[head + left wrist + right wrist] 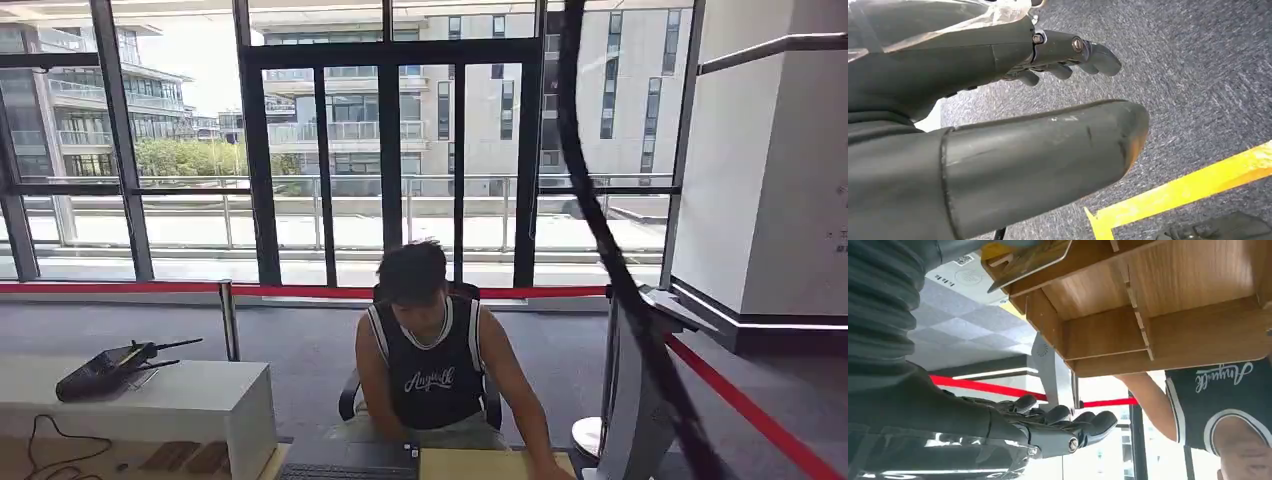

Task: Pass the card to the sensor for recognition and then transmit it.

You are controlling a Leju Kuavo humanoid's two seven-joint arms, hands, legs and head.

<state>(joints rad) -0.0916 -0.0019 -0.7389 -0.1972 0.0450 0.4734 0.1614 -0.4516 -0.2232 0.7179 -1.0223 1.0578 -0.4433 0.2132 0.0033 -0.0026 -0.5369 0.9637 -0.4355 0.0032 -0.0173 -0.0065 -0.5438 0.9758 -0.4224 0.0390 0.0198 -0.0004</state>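
Note:
In the right wrist view a card (1030,262) with a yellow-green print lies against the edge of a wooden stand (1168,305), close to the thumb of my right hand (1058,427). Its dark fingers are gently curled and well apart from the thumb, with nothing between them. Whether the thumb touches the card I cannot tell. My left hand (1048,100) hangs over grey carpet (1198,75), fingers stretched out, thumb apart, holding nothing.
A person in a dark sleeveless jersey (430,375) sits behind the desk (490,465), one arm reaching toward the stand. A grey upright panel (635,400) stands at the desk's right. A white counter (190,400) with a black device is left. Red barrier tape (750,410) runs behind.

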